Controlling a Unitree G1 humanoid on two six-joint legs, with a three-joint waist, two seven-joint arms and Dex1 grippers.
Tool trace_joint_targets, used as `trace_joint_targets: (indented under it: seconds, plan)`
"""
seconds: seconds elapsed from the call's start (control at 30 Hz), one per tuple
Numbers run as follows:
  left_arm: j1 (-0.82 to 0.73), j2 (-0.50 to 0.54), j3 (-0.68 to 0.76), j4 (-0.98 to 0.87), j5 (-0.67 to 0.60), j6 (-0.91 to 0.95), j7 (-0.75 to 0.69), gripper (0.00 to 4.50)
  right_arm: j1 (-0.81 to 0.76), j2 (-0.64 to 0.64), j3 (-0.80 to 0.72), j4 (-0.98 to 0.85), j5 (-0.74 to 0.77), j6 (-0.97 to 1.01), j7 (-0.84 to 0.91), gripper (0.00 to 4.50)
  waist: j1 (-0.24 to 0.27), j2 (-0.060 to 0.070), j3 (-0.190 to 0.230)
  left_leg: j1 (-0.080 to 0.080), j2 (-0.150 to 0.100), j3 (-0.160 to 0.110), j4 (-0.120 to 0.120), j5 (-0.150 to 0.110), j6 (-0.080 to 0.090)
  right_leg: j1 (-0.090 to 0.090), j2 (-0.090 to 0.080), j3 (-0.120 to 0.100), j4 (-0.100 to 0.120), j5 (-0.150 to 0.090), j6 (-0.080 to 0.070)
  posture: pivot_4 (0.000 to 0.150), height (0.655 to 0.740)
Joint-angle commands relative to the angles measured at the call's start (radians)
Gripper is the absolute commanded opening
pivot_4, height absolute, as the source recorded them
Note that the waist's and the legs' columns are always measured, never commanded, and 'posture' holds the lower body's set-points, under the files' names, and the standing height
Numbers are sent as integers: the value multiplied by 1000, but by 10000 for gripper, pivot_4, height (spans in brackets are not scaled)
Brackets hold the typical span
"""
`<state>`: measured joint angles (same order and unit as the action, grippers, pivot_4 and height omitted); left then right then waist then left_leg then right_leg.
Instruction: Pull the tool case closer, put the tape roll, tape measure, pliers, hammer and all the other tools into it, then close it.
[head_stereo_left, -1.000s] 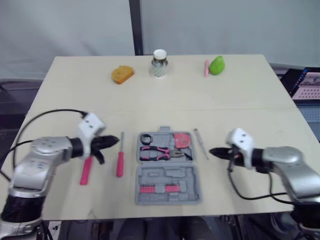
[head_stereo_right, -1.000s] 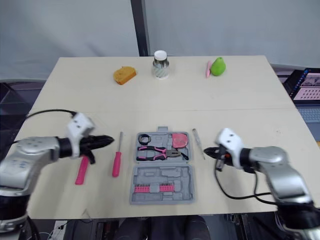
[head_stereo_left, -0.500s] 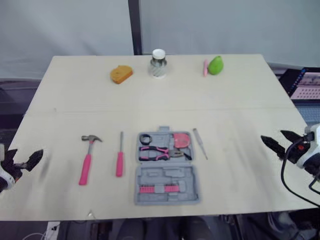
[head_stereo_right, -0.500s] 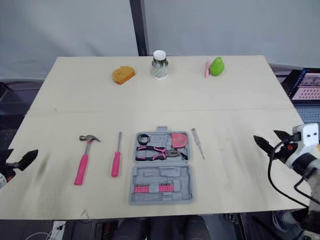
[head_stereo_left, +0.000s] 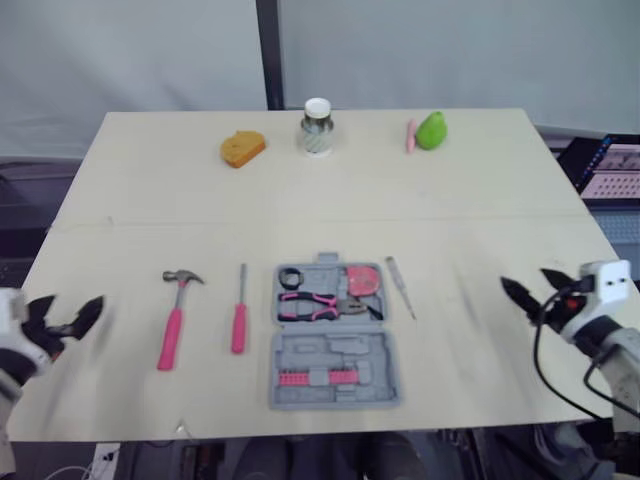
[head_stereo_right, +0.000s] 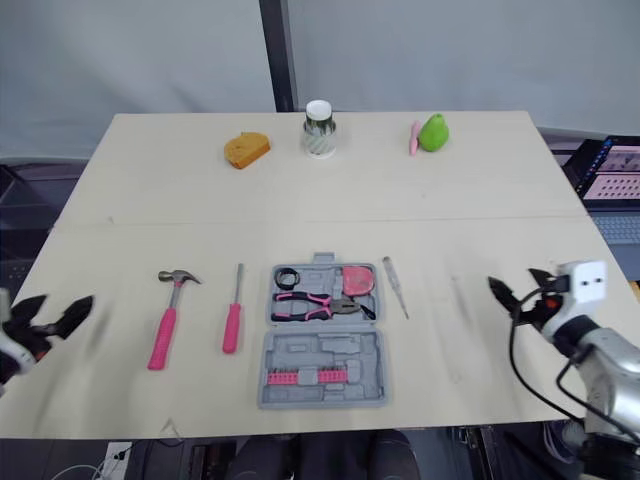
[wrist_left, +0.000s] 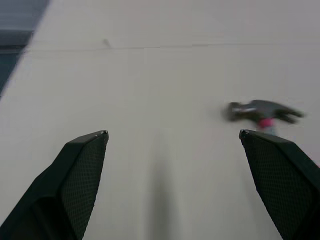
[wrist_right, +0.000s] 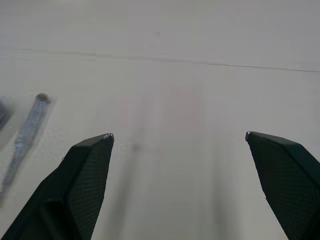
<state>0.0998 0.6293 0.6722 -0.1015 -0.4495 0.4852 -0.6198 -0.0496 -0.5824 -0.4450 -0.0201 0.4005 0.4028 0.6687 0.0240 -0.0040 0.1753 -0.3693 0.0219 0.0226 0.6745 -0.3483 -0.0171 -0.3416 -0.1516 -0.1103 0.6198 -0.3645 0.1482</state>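
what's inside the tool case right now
The open tool case holds a black tape roll, pink tape measure, pliers and a pink bit row. Anything beneath them is hidden.

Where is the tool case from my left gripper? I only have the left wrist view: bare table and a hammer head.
Observer: The open grey plastic tool case lies to the robot's right of the pink-handled hammer, a pink-handled screwdriver between them.
Operator: What's already inside?
Observer: Pink-handled pliers, a black tape roll and a pink tape measure, all in its far half.
Operator: And beyond the case?
Observer: A slim silver screwdriver lies beside its right edge; the right gripper hovers open further right.
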Motion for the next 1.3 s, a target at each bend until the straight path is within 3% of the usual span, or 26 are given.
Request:
trace_joint_targets:
  seconds: [0.03, 0.17, 0.27, 0.37, 0.67, 1.3]
  plan:
    - [-19, 23, -194, -214, -28, -21, -101, 45000, 1, 31, 87, -134, -18, 61, -74, 44727, 0, 0, 0, 0, 0, 0, 1, 0, 0, 0, 0, 1, 0, 0, 0, 1500, 7400]
    - [-150, 31, -418, -300, -7, -55, -178, 45000, -31, 100, 200, -190, -77, 88, -177, 44727, -2, 1, 0, 0, -1, 0, 0, 0, 0, -1, 1, 2, 0, 0, 0, 1500, 7400]
    - [-240, 20, -549, -295, 30, -111, -227, 45000, -50, 143, 254, -201, -109, 97, -227, 36568, -4, 1, 0, 0, -1, 1, 0, 0, -1, -1, 1, 2, 0, 0, 0, 1500, 7400]
    - [-329, -32, -652, -267, 48, -156, -241, 45000, -66, 180, 308, -194, -138, 99, -261, 22811, -6, 1, 0, 0, -1, 1, -2, 0, -1, -2, 1, 2, 1, 0, 0, 1500, 7400]
    - [-402, -115, -794, -217, 107, -244, -260, 45000, -108, 260, 389, -159, -195, 103, -329, 22811, -24, 1, 0, -1, -1, 1, -1, 0, 0, -3, 1, 1, 1, 0, 0, 1500, 7400]
    - [-405, -167, -808, -209, 136, -263, -223, 45000, -158, 361, 437, 8, -255, 48, -381, 22811, -27, 1, 0, -1, -1, 0, -1, 0, 0, -3, 1, 1, 2, 0, 0, 1500, 7400]
